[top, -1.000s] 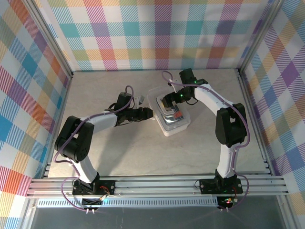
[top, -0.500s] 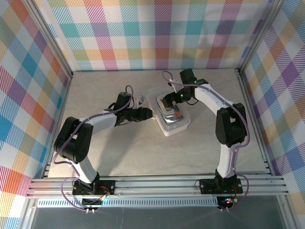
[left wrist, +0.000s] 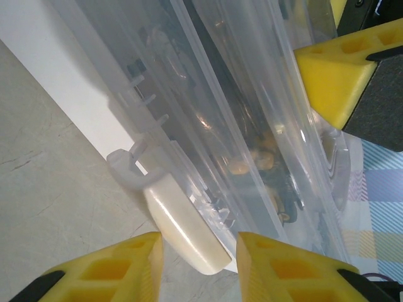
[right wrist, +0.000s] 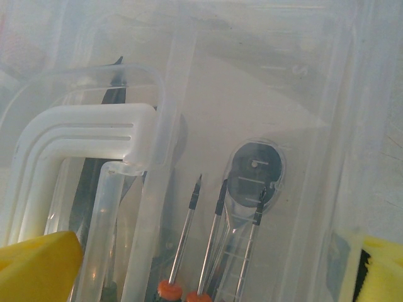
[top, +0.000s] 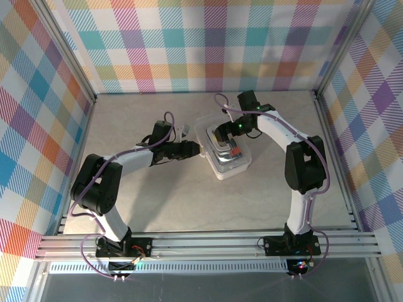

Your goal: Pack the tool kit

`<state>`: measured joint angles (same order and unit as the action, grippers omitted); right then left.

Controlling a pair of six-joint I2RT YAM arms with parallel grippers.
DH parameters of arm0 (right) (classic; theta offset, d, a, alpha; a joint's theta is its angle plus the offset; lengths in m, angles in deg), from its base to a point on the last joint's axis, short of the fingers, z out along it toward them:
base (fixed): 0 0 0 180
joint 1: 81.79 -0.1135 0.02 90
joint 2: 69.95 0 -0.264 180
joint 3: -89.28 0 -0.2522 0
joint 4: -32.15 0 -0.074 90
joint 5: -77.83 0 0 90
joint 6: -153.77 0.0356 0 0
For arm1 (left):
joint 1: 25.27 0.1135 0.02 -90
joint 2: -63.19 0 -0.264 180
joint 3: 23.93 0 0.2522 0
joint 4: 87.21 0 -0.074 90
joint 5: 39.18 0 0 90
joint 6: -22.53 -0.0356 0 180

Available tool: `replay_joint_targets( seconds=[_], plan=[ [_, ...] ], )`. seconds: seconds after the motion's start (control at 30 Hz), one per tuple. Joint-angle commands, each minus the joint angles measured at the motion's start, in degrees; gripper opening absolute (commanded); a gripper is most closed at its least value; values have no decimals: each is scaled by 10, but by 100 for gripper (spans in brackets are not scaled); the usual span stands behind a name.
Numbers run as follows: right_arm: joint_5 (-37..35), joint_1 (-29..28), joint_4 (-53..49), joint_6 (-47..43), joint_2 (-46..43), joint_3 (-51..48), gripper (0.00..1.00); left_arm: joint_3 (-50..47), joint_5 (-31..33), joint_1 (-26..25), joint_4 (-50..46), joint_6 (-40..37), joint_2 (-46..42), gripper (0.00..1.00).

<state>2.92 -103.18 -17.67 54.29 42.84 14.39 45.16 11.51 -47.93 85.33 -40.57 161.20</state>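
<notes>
Left claw (top: 196,149) still at the case's left side, jaws narrowed; right claw (top: 220,134) unchanged.

Left claw is partly closed astride the white latch (left wrist: 182,226); can't tell if the pads bear on it yet. Right claw is spread wide over the lid by the handle (right wrist: 82,135), gripping nothing. Case (top: 228,165) sits mid-desk (top: 157,195), a bit toward the far edge, lid apparently down. Likely a light, thin shell that flexes, with slick walls; loose steel inside adds weight and may shift. Best holds look like the handle or the latch tab, not the walls. Looks: translucent whitish plastic, with screwdrivers (right wrist: 189,251) and ratchet head (right wrist: 255,176) visible through the lid.
</notes>
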Motion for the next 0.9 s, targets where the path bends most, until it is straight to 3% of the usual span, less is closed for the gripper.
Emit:
replay_joint_targets(
  seconds=[0.0,0.87],
  plan=[
    [-14,-21,-99,-23,66,-37,99,-8,-20,6,25,10,-15,34],
    [-6,-20,-106,-27,71,-37,99,-36,-48,12,135,63,13,25]
  ],
)
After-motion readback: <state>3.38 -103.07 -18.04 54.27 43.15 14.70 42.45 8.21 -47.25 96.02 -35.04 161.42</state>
